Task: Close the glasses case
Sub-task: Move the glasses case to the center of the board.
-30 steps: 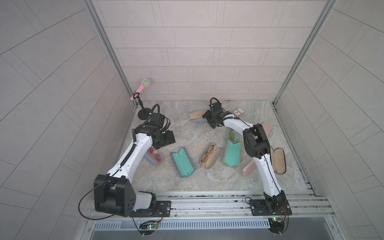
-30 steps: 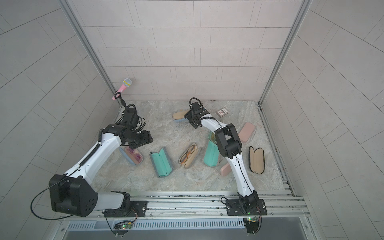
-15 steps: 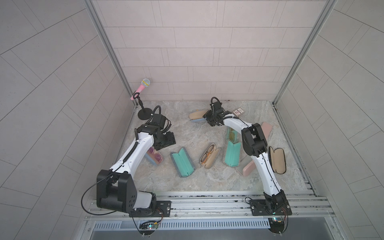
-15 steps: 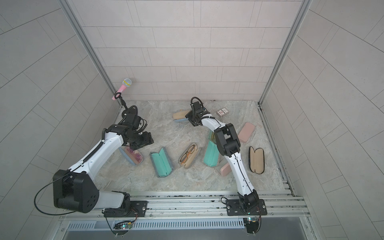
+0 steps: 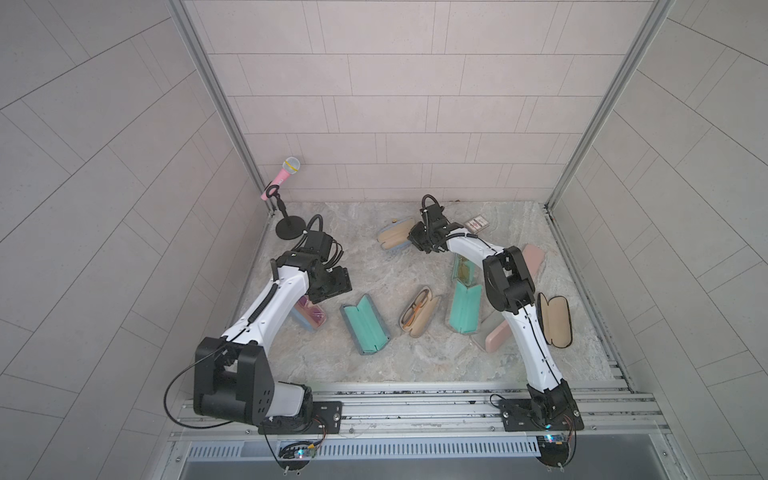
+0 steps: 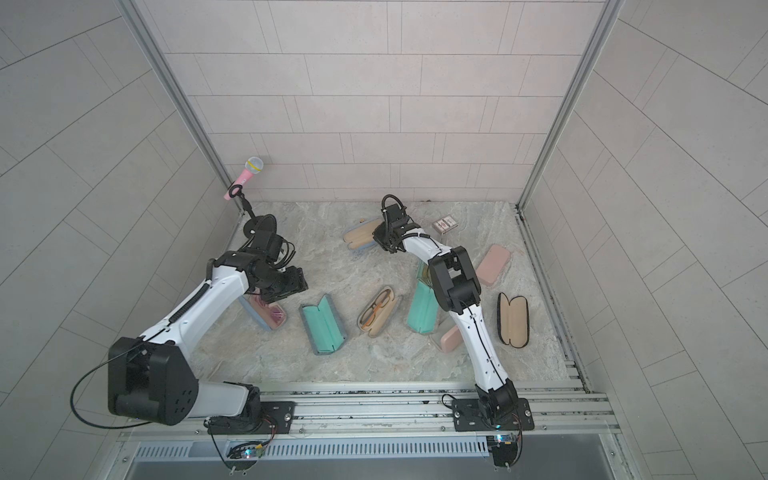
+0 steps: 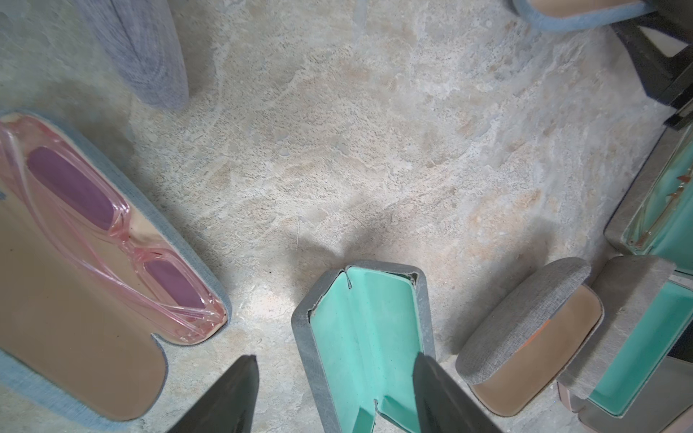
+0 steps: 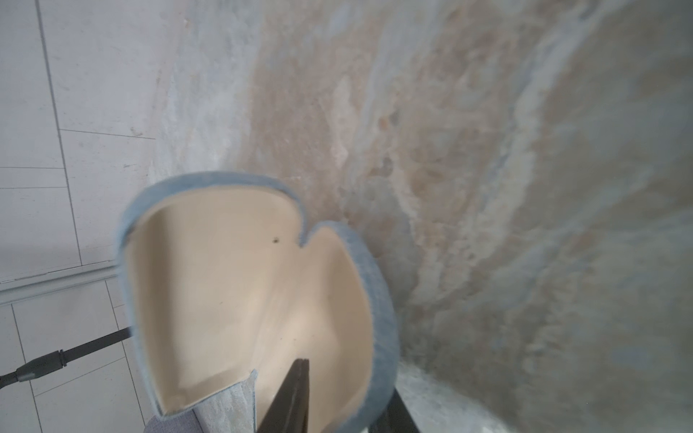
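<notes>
Left gripper hangs wide and empty, well nearer than the card box. Just beside that box, right gripper narrowly pinches one wall of the blue case; fold that half over gently, hinge aligned.

marble tabletop | glasses cases (mostly open) | mic stand

Left arm bent low, left gripper spread wide; right arm reaching far, right gripper jaws narrow, grip unclear.
</notes>
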